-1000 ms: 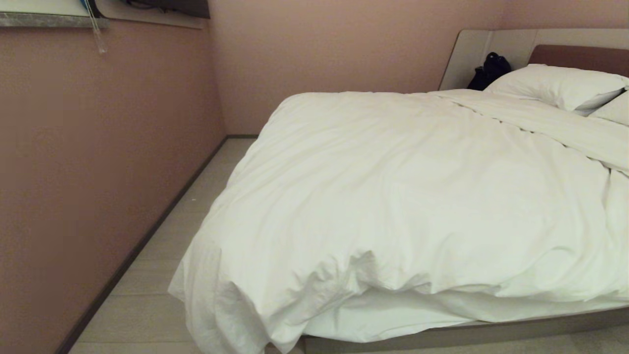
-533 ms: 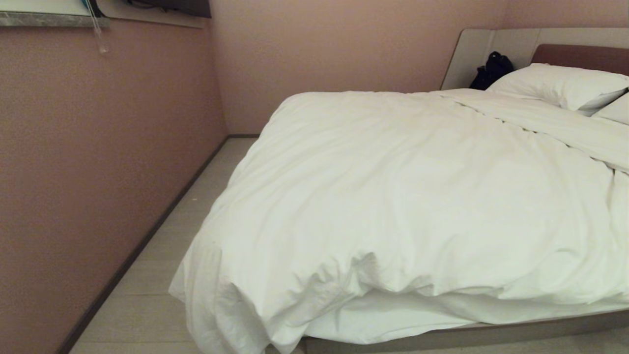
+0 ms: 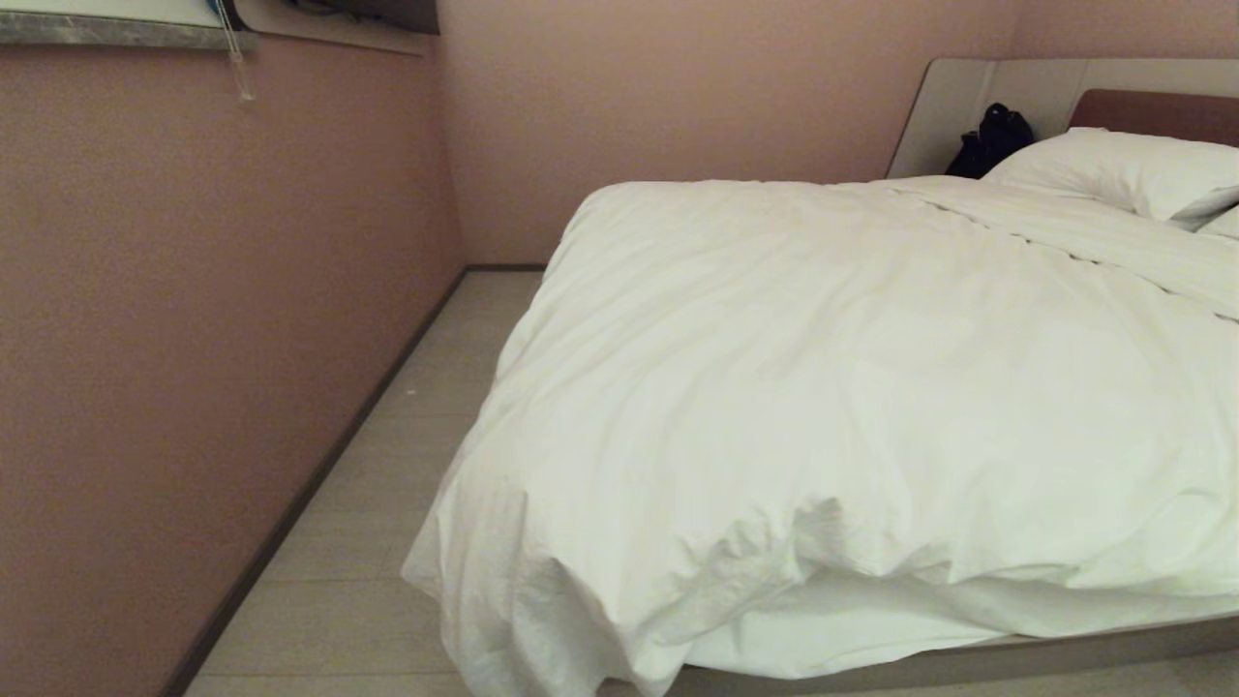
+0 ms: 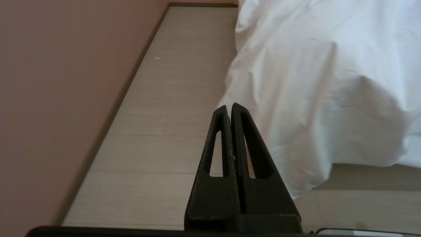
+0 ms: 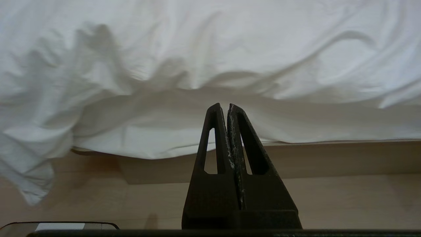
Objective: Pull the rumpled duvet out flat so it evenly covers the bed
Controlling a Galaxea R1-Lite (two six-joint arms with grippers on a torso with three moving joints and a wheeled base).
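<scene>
Pointing at duvet (image 5: 210, 49) edge, right gripper (image 5: 227, 106) pressed together, empty; left gripper (image 4: 229, 106) likewise, floor (image 4: 171, 98) ahead.

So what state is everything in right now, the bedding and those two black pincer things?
duvet: rumpled, bunched up along the foot edge, one corner hanging to the floor.
bed: white sheet and base exposed at the foot.
pillow: lying at the headboard, uncovered.
black bag: slumped against the headboard.
left gripper: fingers shut, holding nothing, clear of the duvet.
right gripper: fingers shut, holding nothing, facing the foot edge.
</scene>
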